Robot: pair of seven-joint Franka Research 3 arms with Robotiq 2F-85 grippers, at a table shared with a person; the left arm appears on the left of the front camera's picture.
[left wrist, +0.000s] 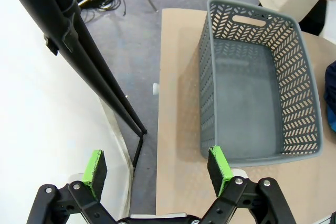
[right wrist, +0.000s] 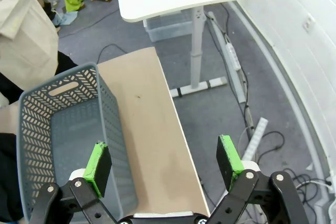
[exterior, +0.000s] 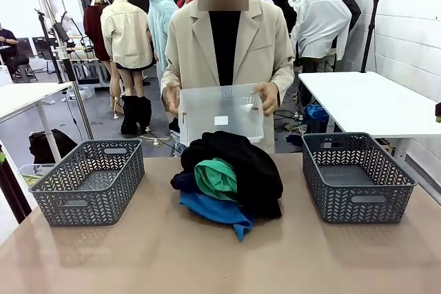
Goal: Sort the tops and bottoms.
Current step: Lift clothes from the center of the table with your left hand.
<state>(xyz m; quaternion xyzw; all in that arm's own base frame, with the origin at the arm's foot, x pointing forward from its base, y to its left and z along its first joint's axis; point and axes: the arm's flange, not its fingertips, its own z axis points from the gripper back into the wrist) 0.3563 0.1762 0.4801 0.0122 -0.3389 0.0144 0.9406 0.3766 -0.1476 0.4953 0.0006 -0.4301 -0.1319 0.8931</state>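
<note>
The tan table [exterior: 138, 259] fronts a person [exterior: 265, 46] holding a clear bin [exterior: 220, 111]. Between the left basket [exterior: 89, 194] and the right basket [exterior: 358, 201] lies a heap: the black garment [exterior: 255, 166] on top, the green garment [exterior: 217, 178] against it, the navy garment [exterior: 185, 182] at the left and the bright blue garment [exterior: 217, 210] beneath. The left gripper [left wrist: 156, 167] and right gripper [right wrist: 164, 162] gape wide, holding nothing.

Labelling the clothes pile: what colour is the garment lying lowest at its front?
Bright blue; that garment shows best in the front view.
</note>
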